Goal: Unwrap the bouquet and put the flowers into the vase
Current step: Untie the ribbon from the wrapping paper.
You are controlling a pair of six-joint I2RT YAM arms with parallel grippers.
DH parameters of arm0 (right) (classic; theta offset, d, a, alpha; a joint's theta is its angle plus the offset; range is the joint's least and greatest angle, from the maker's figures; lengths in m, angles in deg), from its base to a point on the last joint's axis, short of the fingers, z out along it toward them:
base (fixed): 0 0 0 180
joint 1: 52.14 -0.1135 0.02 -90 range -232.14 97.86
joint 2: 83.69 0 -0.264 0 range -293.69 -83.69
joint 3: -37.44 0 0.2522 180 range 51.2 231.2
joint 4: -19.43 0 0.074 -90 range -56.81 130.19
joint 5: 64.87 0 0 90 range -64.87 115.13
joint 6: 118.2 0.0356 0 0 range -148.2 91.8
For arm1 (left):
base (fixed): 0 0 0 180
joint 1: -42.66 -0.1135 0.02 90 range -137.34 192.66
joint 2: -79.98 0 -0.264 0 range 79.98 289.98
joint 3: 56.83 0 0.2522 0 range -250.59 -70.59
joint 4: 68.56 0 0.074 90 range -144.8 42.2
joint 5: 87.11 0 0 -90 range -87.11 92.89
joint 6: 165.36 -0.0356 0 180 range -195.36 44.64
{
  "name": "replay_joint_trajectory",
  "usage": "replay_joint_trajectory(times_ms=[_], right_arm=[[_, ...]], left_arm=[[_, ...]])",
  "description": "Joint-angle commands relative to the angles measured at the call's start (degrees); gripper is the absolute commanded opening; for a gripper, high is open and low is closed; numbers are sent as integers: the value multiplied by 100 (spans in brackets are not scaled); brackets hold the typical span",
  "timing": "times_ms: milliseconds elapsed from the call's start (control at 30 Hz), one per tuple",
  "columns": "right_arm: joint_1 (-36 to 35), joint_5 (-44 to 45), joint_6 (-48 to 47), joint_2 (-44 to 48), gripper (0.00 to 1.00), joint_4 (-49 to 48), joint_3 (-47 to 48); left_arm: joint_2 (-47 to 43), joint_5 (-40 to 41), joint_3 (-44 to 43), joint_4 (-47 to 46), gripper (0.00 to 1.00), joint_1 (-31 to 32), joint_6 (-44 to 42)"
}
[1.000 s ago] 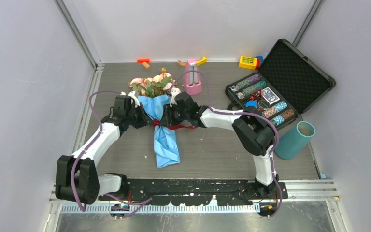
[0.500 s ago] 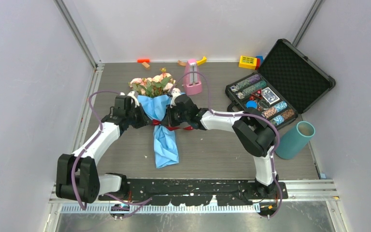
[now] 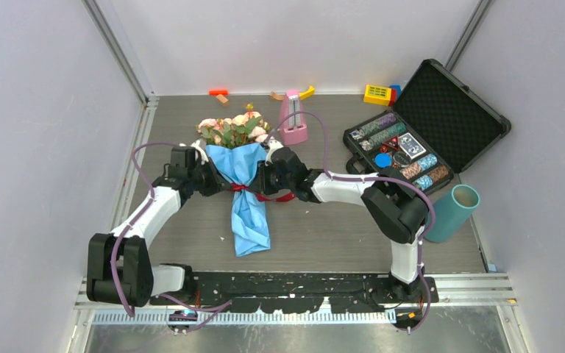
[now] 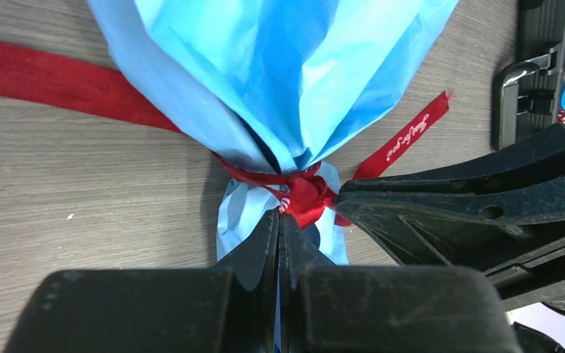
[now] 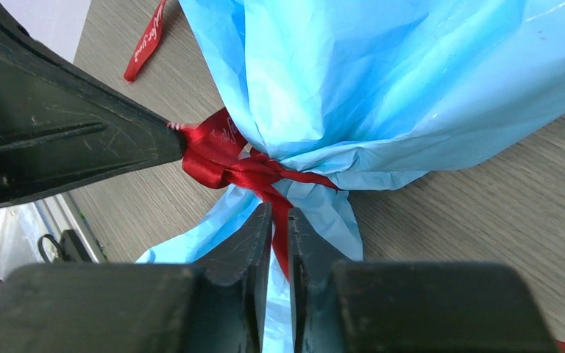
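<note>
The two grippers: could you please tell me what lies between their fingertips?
The tied neck of the bouquet, at the red ribbon knot, lies between the left gripper and right gripper; both wrist views show it.

The left arm [image 3: 154, 209] reaches from its base at 7 o'clock toward 1 o'clock. The left end effector [image 3: 221, 184] points to 3 o'clock, its fingers [image 4: 261, 246] pressed flat together. The right arm [image 3: 346, 187] folds up from 5 o'clock, its forearm running toward 9 o'clock. On the right end effector [image 3: 261, 184], the fingers [image 5: 254, 239] stand a slit apart, pinching a red ribbon [image 5: 228, 165] strand.
</note>
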Motion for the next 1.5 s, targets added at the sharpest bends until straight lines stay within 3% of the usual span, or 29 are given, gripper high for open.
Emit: replay_joint_trajectory(times_ms=[0,100,267,1133,1467], right_arm=[[6,-3,-340,440,25,81,206],[2,-51,-652,462,36,413,458],[6,-186,-881,386,42,645,683],[-19,-797,-573,-207,40,473,1038],[-54,-903,-431,-291,32,315,1074]], left_arm=[[-73,-354,-46,-392,0,-53,-71],[-75,-496,-61,-473,0,-53,-38],[-72,-719,-69,-652,0,-53,5],[25,-862,-179,-766,0,-48,35],[1,-862,-162,-762,0,-51,37]])
